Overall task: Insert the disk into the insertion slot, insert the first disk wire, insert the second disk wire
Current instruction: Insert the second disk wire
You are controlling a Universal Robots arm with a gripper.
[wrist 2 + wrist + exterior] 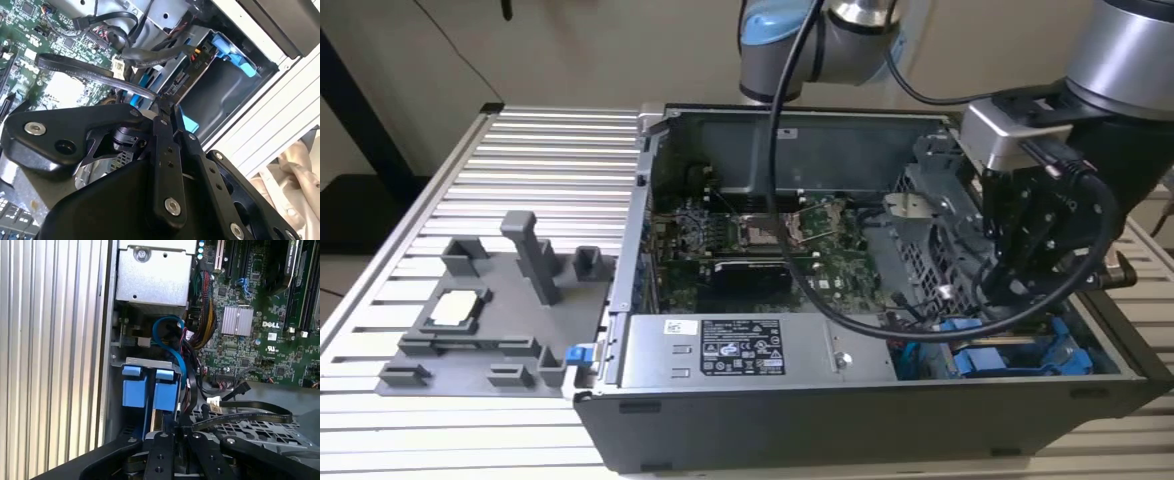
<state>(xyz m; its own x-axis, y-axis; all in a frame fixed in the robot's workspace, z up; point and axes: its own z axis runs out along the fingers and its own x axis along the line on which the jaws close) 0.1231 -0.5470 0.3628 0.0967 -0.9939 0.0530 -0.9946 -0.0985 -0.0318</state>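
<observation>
My gripper (1014, 295) hangs low in the near right corner of the open computer case, over the grey drive cage (927, 235). In both wrist views its black fingers stand close together, shut. A flat black disk wire (95, 75) runs up to the fingertips (167, 120) and ends between them; in the first wrist view the same wire (250, 415) loops back to the gripper (175, 432). Just beyond the fingertips sit the bright blue carrier tabs of the disk (150, 390), set into the insertion slot (225, 87). The disk's silver body is hidden.
A grey power supply box (734, 350) with a white sticker lies along the case's near wall. The green motherboard (761, 235) fills the case middle. Bundled wires (200, 325) hang beside the cage. A grey fixture tray (480, 310) sits on the ribbed table at the exterior view's left.
</observation>
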